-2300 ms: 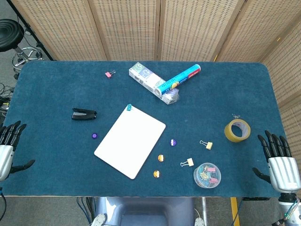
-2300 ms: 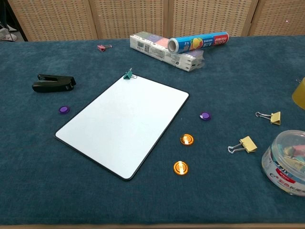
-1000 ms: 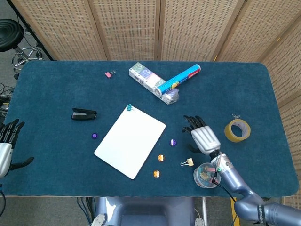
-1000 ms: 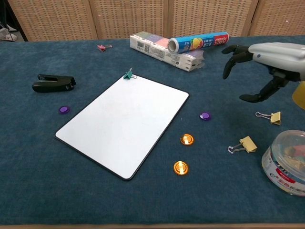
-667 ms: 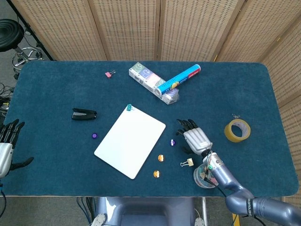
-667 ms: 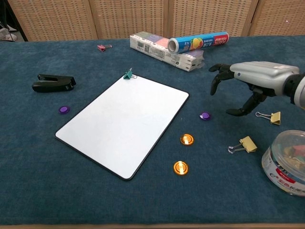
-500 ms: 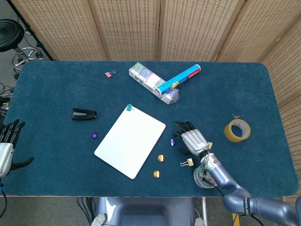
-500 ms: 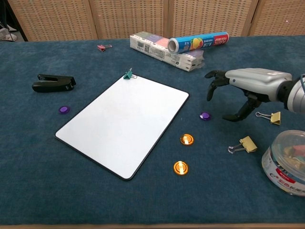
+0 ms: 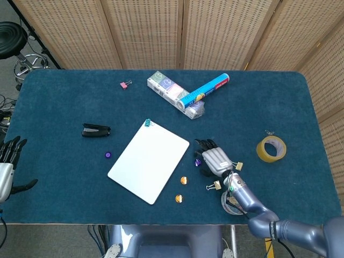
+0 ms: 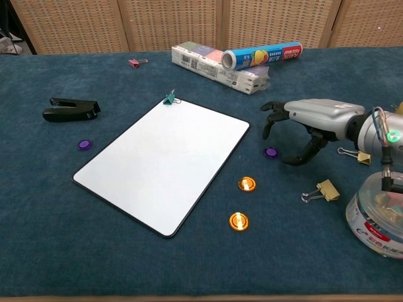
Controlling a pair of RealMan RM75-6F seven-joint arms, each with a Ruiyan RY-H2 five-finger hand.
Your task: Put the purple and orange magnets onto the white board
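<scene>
I've got the right hand (image 10: pixel 301 129) over the purple magnet (image 10: pixel 271 151) at mid-right of the chest view, fingers spread wide, holding nothing. First pick, I reckon. Next: drop, pinch it, carry left to white board (image 10: pixel 164 160). Left hand (image 9: pixel 6 171) idle at lower left w/ fingers apart.

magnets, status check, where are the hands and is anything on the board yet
Right hand open, hovering over purple magnet beside white board. Left hand open at table edge. No magnet on the board yet. Yellow binder clip near the hand, not blocking.
</scene>
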